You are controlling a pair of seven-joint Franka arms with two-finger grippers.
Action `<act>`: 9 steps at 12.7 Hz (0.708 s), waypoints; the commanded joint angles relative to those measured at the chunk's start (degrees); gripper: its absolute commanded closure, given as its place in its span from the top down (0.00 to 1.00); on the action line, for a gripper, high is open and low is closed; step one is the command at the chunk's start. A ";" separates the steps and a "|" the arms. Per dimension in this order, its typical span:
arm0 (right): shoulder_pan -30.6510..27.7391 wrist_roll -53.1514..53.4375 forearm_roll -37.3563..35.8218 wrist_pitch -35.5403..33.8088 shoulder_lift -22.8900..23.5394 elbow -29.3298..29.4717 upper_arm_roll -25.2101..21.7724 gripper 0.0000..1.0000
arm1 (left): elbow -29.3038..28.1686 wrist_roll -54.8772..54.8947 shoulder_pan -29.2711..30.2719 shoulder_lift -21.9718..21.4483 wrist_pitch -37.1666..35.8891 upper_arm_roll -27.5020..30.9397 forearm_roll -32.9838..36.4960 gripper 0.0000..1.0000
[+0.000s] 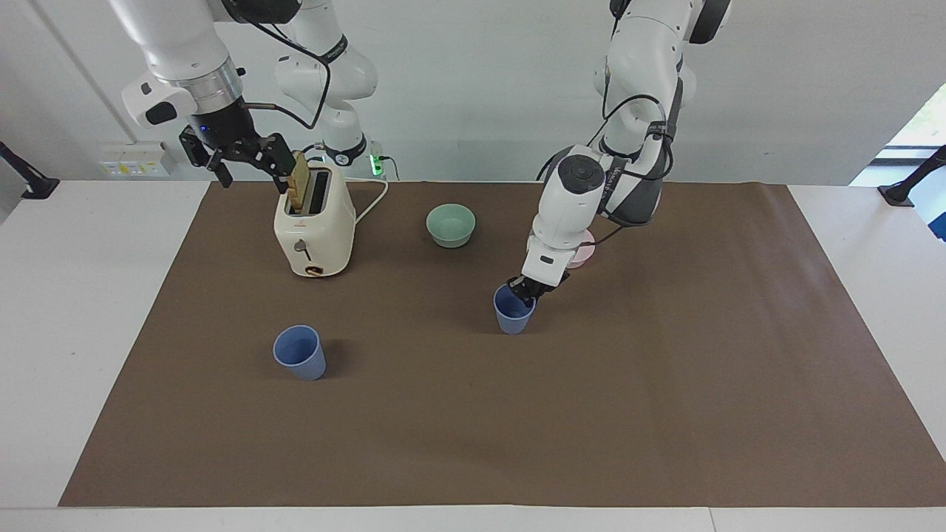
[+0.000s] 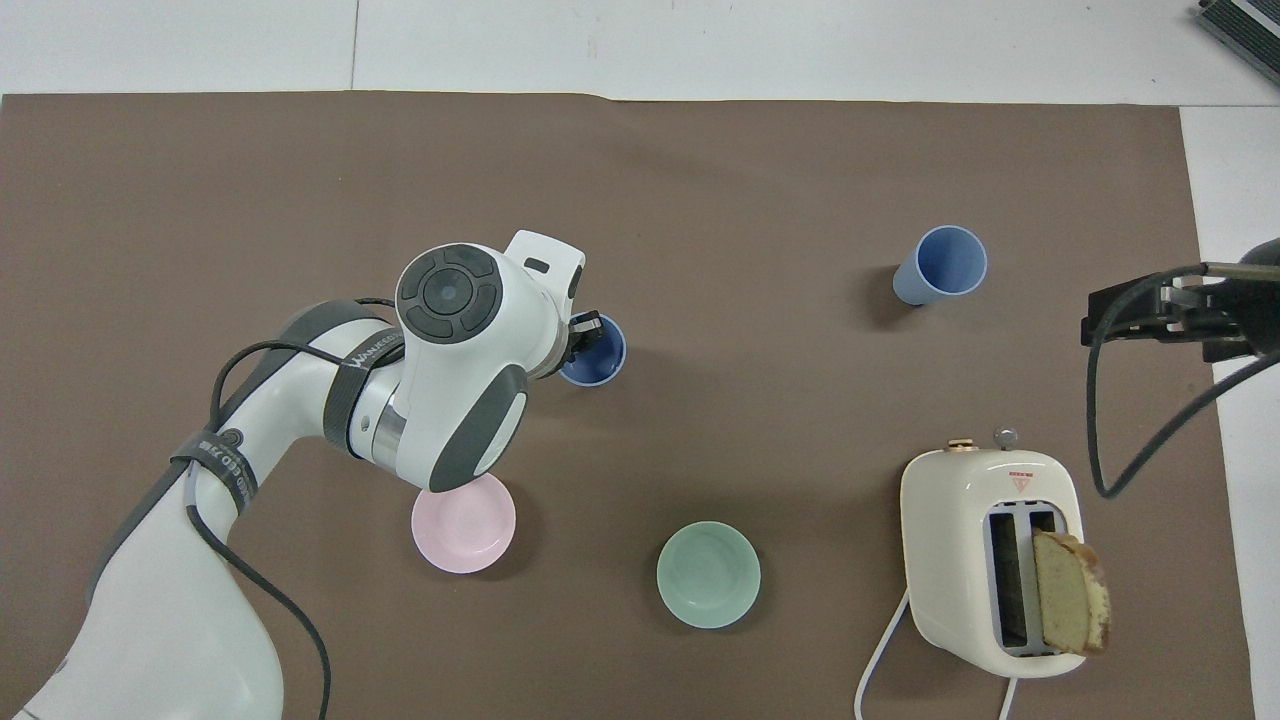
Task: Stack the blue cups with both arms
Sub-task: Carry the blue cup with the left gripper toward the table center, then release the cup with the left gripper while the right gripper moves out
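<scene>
Two blue cups stand well apart on the table: one (image 1: 514, 310) sits upright directly under the left pincer (image 1: 526, 288), whose fingers straddle its rim, though I cannot tell whether they grip it; the other cup (image 1: 299, 353) stands toward the right arm's end. To do this well, lift straight up clear of the rim. The right pincer (image 1: 247, 159) waits wide open beside the toaster (image 1: 314, 229).

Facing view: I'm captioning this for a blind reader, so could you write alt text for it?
The left pincer is at the rim of a blue cup standing mid-mat. A second blue cup stands alone toward the right arm's end, where the right pincer waits by a toaster.
</scene>
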 commanded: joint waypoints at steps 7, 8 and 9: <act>-1.01 -3.22 -1.64 3.05 2.88 1.62 0.60 1.00 | 3.67 1.29 2.30 -4.21 -7.55 1.13 3.34 1.00; -1.09 -3.22 -1.64 3.93 3.32 2.15 0.60 1.00 | 3.67 2.87 3.62 -5.79 -9.21 1.13 3.34 1.00; -0.92 -3.92 -1.55 5.50 4.72 2.85 0.60 1.00 | 3.49 6.80 5.72 -7.72 -11.32 1.13 3.35 1.00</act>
